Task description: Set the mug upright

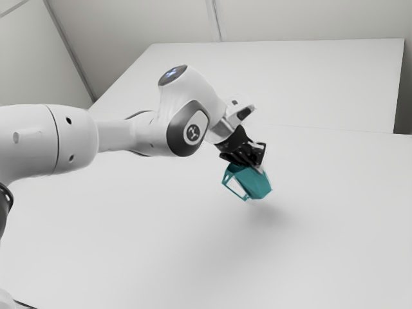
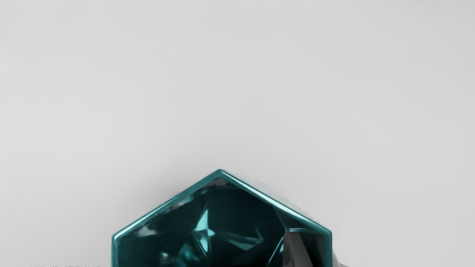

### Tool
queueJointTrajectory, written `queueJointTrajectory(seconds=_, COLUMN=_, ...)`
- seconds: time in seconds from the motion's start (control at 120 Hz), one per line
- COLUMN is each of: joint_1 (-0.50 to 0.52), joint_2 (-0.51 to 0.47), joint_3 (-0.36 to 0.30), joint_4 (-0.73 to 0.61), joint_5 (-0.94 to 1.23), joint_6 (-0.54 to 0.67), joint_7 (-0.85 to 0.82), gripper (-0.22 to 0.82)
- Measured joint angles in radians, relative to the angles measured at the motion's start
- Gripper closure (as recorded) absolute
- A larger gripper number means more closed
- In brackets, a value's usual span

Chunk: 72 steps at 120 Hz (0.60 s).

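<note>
Teal mug [image 1: 256, 183], glossy w/ flat facets, is a 6-sided container. In the wrist view its rim [image 2: 274, 202] makes a sharp corner, & the mouth faces the hand cam. Contents: one grey finger [image 2: 297, 252] dips inside, next to the wall; rest of the interior is dark teal w/ brt. highlights.

Mug's tilted, not upright, & looks raised off the white table [image 1: 161, 257], mid-scene, a bit to the exterior view's right of ctr. Angular handle [image 1: 233, 192] sticks out toward the exterior view's left, w/ an open gap thru it. Soft shadow [image 1: 267, 217] lies on the tabletop below.

Gripper [image 1: 255, 165], black, is at the mug's upper edge, closed on its wall: 1 finger in, the other [image 2: 337, 261] against the outside.

Farther out: white arm [image 1: 122, 134] w/ dark joint caps comes in from the exterior view's left. Far side has a pale raised panel [image 1: 290, 80] behind the table, then lt. grey wall [image 1: 116, 26].
</note>
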State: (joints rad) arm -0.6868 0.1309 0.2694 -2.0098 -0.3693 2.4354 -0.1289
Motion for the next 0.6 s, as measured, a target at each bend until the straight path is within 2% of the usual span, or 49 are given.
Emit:
queueJointTrajectory(seconds=0.133, joint_1=0.024, joint_2=-0.003, joint_3=0.092, joint_4=0.004, joint_5=0.089, joint_6=-0.046, joint_7=-0.034, gripper=0.76)
queueJointTrajectory(seconds=0.2, joint_1=0.050, joint_2=-0.003, joint_3=0.114, joint_4=0.006, joint_5=0.127, joint_6=-0.074, joint_7=-0.050, gripper=0.76)
queueJointTrajectory(seconds=0.4, joint_1=0.281, joint_2=-0.013, joint_3=0.026, joint_4=0.013, joint_5=0.262, joint_6=-0.155, joint_7=-0.090, gripper=0.76)
queueJointTrajectory(seconds=0.6, joint_1=0.341, joint_2=-0.012, joint_3=0.007, joint_4=0.026, joint_5=0.409, joint_6=-0.240, joint_7=-0.120, gripper=0.77)
